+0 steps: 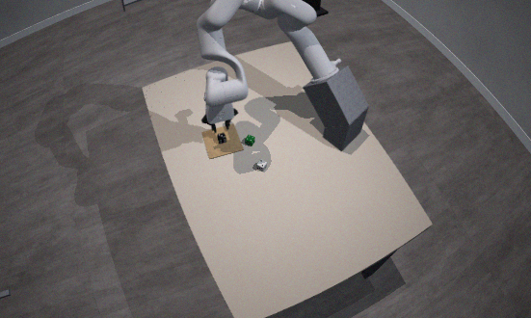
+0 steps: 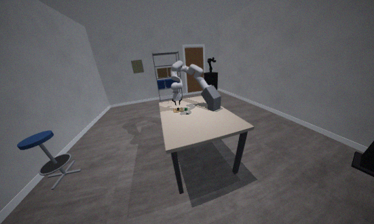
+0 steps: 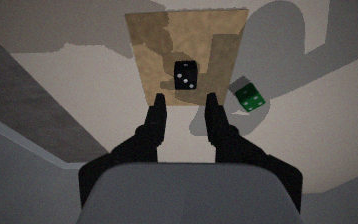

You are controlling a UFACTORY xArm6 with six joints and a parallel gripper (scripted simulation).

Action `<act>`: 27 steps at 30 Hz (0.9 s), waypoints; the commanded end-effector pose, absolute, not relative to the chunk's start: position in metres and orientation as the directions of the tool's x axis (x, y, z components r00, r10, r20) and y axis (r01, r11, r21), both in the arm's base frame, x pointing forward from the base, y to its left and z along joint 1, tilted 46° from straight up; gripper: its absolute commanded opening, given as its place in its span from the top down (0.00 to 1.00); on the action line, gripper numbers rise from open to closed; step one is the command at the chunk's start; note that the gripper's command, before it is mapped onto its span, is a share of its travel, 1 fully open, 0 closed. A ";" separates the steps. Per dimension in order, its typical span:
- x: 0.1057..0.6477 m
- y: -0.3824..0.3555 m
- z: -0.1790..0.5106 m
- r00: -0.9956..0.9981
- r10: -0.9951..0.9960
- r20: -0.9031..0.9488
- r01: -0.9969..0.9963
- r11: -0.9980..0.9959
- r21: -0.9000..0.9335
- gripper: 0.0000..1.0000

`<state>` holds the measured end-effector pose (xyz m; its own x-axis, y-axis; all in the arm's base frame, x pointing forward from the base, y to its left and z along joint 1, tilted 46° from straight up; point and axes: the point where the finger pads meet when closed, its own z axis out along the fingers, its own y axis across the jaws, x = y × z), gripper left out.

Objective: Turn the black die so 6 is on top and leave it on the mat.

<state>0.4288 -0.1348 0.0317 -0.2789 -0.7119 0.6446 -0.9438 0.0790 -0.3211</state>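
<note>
Hand (image 1: 222, 127) (image 2: 178, 103) (image 3: 185, 103) parted, black die (image 1: 222, 138) (image 2: 178, 109) (image 3: 185, 75) squared between mat (image 1: 212, 150) (image 2: 175, 110) (image 3: 146, 45) edges.

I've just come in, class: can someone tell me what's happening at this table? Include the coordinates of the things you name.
A robot arm is working on a black die (image 1: 222, 138) (image 3: 185, 75), which sits on a small tan mat (image 1: 213, 149) (image 3: 151, 65). Its hand (image 1: 221, 127) (image 2: 178, 104) (image 3: 185, 103) is open, with nothing between the fingers, and is poised near the die. The die has yet to be left with 6 on top. A green die (image 1: 250, 140) (image 3: 250, 97) and a white die (image 1: 261, 166) lie on the table, off the mat.
</note>
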 end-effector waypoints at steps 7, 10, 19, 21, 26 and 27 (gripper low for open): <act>0.428 -0.129 0.038 -0.280 -0.708 0.648 -0.944 0.079 -0.321 0.53; 0.429 -0.129 0.037 -0.288 -0.673 0.682 -0.944 0.080 -0.320 0.53; 0.429 -0.126 0.034 -0.314 -0.520 0.794 -0.944 0.079 -0.321 0.53; 0.429 -0.126 0.034 -0.316 -0.507 0.802 -0.944 0.079 -0.321 0.53; 0.430 -0.126 0.034 -0.319 -0.479 0.818 -0.944 0.079 -0.322 0.53; 0.431 -0.127 0.034 -0.321 -0.459 0.829 -0.944 0.079 -0.322 0.53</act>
<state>0.4287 -0.1268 0.0337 -0.3156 -0.5010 0.8058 -0.9439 0.0787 -0.3208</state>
